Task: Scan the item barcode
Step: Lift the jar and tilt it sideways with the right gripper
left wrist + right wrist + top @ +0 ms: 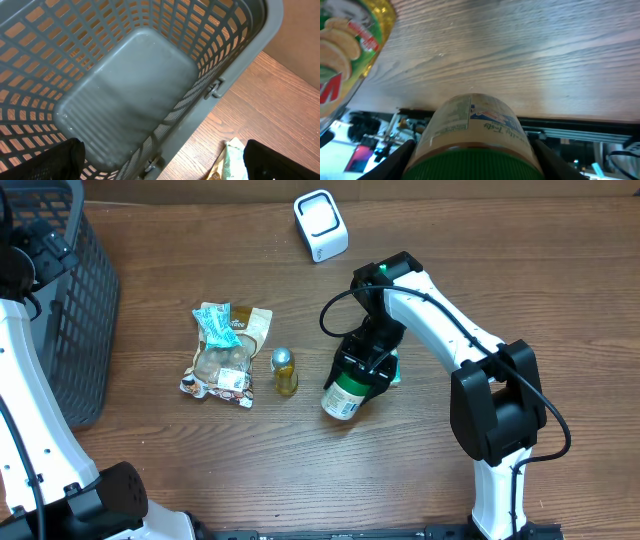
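My right gripper (368, 370) is closed partway around the jar (343, 398), gripping it at the green lid end. The right wrist view shows a finger on each side of the lid. The jar is tilted, with its base pointing toward the front edge of the counter (500, 260). I cannot tell whether the base touches the wood.

Gripping at the lid leaves the paper label uncovered, which the scan requires. Fine print on the label faces the wrist camera, but no barcode can be made out in that view. The scanner (321, 225), a small white unit, stands well apart near the far edge, with bare wood between it and the jar. In my judgement, the label has to be carried there and turned to face its window.

My left gripper (165, 167) is spread wide and holds nothing. It hangs over the grey basket (70, 330), which is empty inside, probably ready to receive scanned goods.

A small bottle (285, 370) of yellow liquid stands just beside the jar. The snack bags (225, 355) lie further left, overlapping each other.

The counter is brown wood with a plain grain, flat and dry. Past its front edge, the right wrist view shows only blurred frame parts and cables.
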Robot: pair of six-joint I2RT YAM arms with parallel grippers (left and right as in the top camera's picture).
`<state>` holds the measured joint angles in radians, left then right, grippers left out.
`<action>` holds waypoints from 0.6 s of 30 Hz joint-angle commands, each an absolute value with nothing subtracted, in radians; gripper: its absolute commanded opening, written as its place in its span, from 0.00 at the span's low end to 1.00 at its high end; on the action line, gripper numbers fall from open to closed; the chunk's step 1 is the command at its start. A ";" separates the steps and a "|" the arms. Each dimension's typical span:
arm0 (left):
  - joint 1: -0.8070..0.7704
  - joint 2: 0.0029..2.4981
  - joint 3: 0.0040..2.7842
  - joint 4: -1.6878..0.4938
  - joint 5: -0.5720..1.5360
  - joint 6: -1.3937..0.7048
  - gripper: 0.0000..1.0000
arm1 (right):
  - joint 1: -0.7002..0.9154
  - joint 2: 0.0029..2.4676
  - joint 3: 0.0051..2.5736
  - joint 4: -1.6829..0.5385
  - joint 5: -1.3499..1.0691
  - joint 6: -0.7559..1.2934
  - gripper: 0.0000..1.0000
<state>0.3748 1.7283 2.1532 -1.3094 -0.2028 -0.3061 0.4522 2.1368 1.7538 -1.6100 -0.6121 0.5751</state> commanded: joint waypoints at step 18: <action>0.377 1.734 2.162 -1.306 -0.205 -0.288 0.99 | 0.447 2.136 1.782 -1.660 -0.871 0.577 0.45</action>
<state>0.3748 1.7283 2.1532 -1.3094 -0.2028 -0.3061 0.4522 2.1368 1.7538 -1.6535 -0.8070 0.5758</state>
